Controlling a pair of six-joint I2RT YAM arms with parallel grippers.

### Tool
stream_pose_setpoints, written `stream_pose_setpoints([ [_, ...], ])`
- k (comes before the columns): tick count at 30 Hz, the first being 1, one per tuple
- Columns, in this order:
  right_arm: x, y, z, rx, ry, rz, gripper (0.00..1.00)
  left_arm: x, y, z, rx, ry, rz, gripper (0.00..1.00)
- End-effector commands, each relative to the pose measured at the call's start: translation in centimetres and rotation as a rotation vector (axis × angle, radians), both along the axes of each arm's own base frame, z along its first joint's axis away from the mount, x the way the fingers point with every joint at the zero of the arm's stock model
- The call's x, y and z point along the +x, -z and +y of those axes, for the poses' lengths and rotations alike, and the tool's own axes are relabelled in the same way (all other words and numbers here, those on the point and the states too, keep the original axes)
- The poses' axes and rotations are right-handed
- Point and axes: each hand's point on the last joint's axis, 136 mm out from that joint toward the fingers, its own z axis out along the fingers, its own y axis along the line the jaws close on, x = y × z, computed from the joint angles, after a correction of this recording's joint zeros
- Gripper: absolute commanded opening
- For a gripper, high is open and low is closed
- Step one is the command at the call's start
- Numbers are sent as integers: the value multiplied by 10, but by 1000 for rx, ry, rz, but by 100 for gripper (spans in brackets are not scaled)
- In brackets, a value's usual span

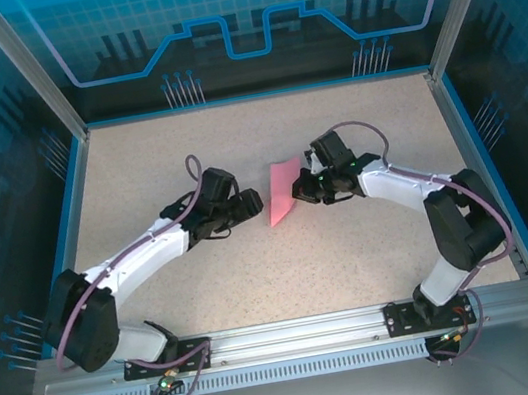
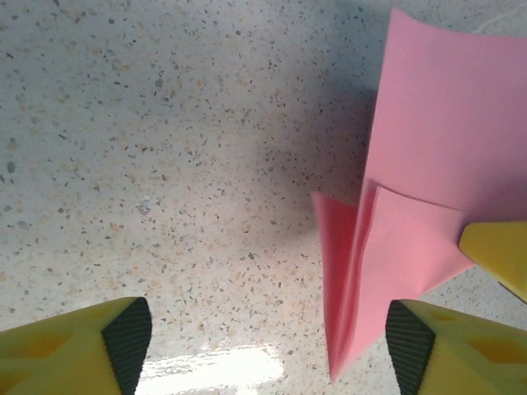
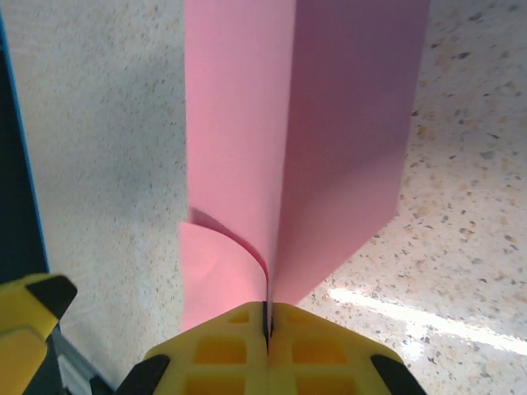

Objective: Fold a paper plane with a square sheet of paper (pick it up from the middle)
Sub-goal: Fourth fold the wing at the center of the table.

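Pinching the folded, thin pink-red paper sheet (image 3: 288, 123) along its centre crease between the tightly closed fingers of the right gripper (image 3: 268, 346), reaching straight ahead of the tips. Spreading the left gripper (image 2: 263, 354) wide, gripping nothing, pointed paper end just inside its right pad (image 2: 409, 341). Probably best squaring onto the loose flap before closing. Crowding there: the right gripper's yellow fingertip (image 2: 498, 255) just beyond that pad, above the speckled tabletop (image 2: 165, 164).

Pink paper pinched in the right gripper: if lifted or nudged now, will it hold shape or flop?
Probably floppy: the pink paper is a thin sheet, and a loose flap curls beside the right gripper. The folded crease likely stiffens it lengthwise. Probably very light, so a push may slide or crumple it.
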Motion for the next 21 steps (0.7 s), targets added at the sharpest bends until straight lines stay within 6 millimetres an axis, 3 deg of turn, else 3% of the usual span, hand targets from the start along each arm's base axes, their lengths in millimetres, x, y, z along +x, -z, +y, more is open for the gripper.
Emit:
stream_pose_setpoints([
  [1,-5,-2,0,-101,90,27,0,3,-4,7,4,19,-74,84],
  [6,-9,12,15,-139,154,93,0,0,4,3,0,97,-124,91],
  [12,-16,38,13,-139,244,212,0,-11,17,-32,-35,334,-243,93],
  [21,-21,43,2,-106,337,318,0,-13,37,-65,86,558,-437,82],
])
